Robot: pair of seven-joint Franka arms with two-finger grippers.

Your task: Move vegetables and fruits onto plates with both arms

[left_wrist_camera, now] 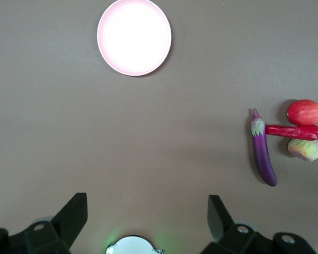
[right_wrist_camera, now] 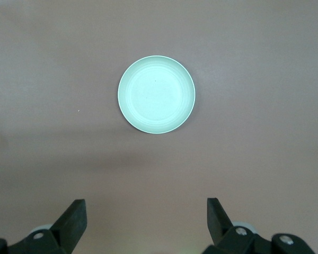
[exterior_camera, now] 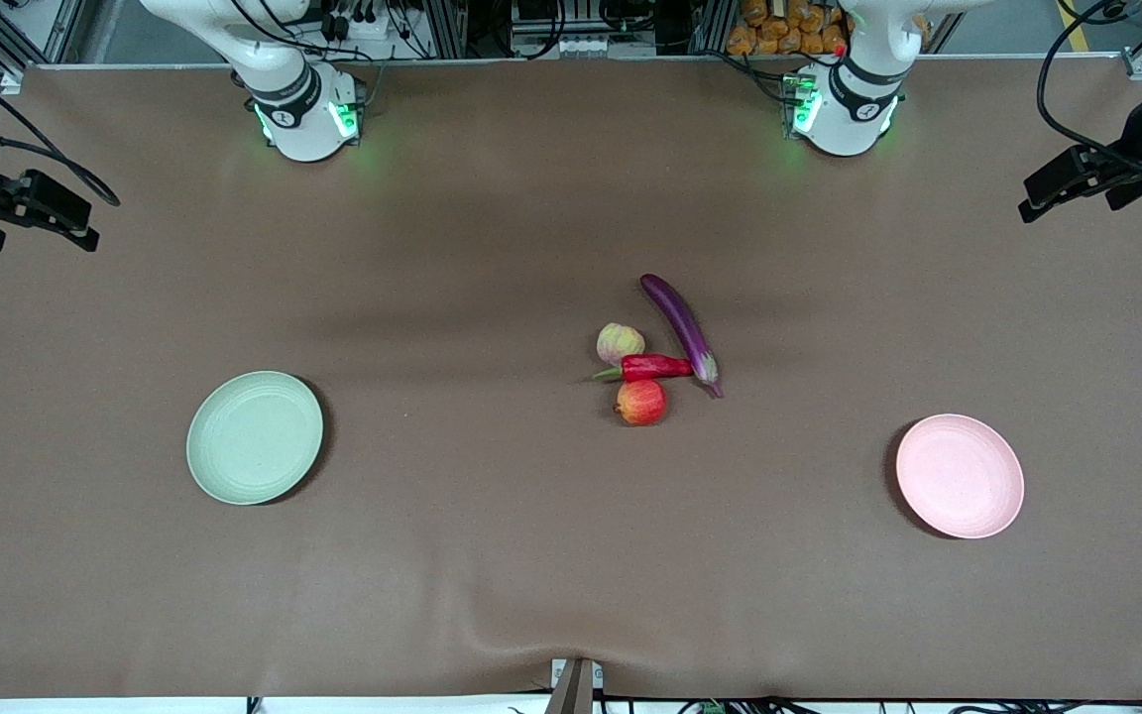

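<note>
In the middle of the table lie a purple eggplant (exterior_camera: 680,322) (left_wrist_camera: 264,156), a red chili pepper (exterior_camera: 655,367) (left_wrist_camera: 291,131), a red apple-like fruit (exterior_camera: 640,402) (left_wrist_camera: 304,112) and a pale yellow-green fruit (exterior_camera: 620,343) (left_wrist_camera: 304,149), all bunched together. An empty mint green plate (exterior_camera: 254,436) (right_wrist_camera: 156,94) sits toward the right arm's end. Toward the left arm's end is an empty pink plate (exterior_camera: 959,476) (left_wrist_camera: 134,37). My left gripper (left_wrist_camera: 147,203) hangs open high over bare cloth by its base. My right gripper (right_wrist_camera: 147,206) is open too, high above the cloth.
Brown cloth (exterior_camera: 492,555) covers the whole table. The arm bases (exterior_camera: 303,109) (exterior_camera: 844,104) glow green at the edge farthest from the front camera. Cables and racks stand past that edge. A small bracket (exterior_camera: 574,684) sits at the nearest edge.
</note>
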